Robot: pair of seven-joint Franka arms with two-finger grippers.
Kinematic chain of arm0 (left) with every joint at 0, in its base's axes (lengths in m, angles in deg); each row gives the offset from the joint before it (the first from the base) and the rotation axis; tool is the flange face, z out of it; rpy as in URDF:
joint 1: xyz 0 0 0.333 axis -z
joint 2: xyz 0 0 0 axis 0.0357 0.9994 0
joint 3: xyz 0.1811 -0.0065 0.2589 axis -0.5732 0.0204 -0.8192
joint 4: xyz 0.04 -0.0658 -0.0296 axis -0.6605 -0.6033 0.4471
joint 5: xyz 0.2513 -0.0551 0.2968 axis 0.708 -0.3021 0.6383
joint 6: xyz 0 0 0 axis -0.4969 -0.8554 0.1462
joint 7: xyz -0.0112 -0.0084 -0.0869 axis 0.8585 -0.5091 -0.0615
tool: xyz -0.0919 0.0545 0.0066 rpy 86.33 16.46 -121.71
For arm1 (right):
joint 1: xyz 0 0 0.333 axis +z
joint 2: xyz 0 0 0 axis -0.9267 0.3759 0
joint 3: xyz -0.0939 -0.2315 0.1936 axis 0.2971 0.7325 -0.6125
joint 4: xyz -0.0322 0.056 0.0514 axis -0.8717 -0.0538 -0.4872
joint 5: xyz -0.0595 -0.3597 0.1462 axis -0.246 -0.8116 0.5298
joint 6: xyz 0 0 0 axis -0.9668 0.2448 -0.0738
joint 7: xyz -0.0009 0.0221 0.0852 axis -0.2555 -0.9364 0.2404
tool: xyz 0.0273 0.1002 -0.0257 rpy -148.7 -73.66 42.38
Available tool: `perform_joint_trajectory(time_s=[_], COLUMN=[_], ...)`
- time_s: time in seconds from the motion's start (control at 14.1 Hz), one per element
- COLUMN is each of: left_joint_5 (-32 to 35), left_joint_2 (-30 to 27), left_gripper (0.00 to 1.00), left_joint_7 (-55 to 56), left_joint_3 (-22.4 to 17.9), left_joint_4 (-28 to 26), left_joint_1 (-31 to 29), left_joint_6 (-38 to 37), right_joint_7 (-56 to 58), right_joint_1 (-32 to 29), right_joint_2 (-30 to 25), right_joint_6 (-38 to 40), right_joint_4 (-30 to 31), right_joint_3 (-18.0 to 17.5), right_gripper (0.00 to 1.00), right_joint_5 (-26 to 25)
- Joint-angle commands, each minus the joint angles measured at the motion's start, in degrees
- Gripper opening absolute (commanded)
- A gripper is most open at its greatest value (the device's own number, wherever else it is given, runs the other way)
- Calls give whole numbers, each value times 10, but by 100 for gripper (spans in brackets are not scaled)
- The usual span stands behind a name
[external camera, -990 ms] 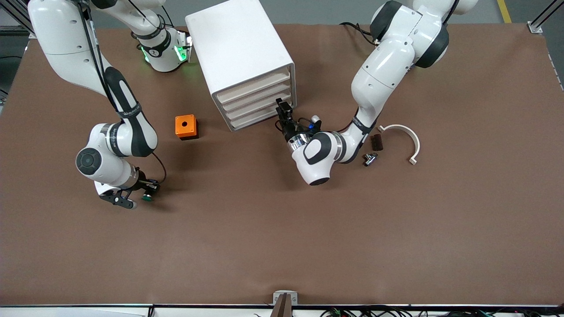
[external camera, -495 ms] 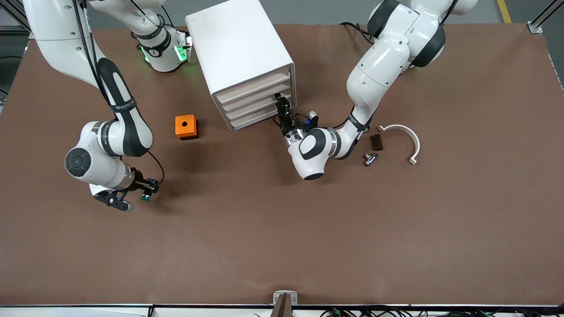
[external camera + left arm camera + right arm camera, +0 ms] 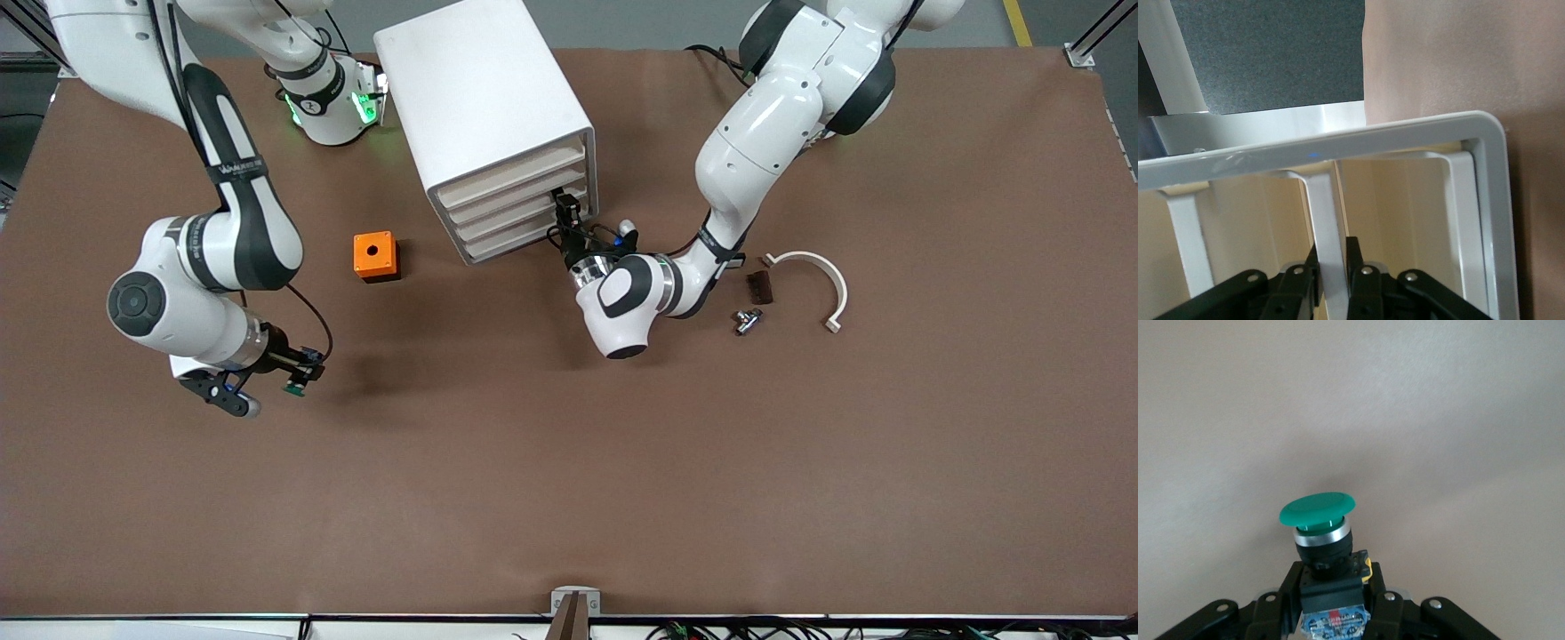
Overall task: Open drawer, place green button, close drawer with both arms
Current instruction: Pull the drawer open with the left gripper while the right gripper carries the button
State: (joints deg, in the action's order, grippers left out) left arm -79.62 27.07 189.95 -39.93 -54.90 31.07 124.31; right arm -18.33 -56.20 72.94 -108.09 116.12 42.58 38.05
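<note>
Green-capped black push-button [image 3: 1319,540] pinched in right gripper [image 3: 283,380] above bare brown table [image 3: 569,462]; left gripper [image 3: 1333,270] clamped on white drawer cabinet's [image 3: 484,116] thin handle bar [image 3: 1327,220], likely slipping off under skewed pull.

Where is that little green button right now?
The button is held in the right gripper above the table at the right arm's end, with the orange box its nearest neighbour.
</note>
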Motion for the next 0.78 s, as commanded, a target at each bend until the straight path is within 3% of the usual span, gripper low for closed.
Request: perform_joint_trajectory(time_s=[0.0, 0.71], left_joint_5=[-15, -22], left_joint_2=[7, 7], left_gripper=[12, 12], left_joint_7=[4, 6], left_joint_3=[2, -5], left_joint_4=[5, 6], left_joint_1=[-4, -42], left_joint_6=[-5, -1], right_joint_7=[-69, -314], right_joint_1=[40, 181], right_joint_2=[-37, -65], right_joint_6=[16, 22], right_joint_4=[14, 12], right_joint_3=[4, 4], right_gripper=[0, 0], right_joint_5=[10, 9])
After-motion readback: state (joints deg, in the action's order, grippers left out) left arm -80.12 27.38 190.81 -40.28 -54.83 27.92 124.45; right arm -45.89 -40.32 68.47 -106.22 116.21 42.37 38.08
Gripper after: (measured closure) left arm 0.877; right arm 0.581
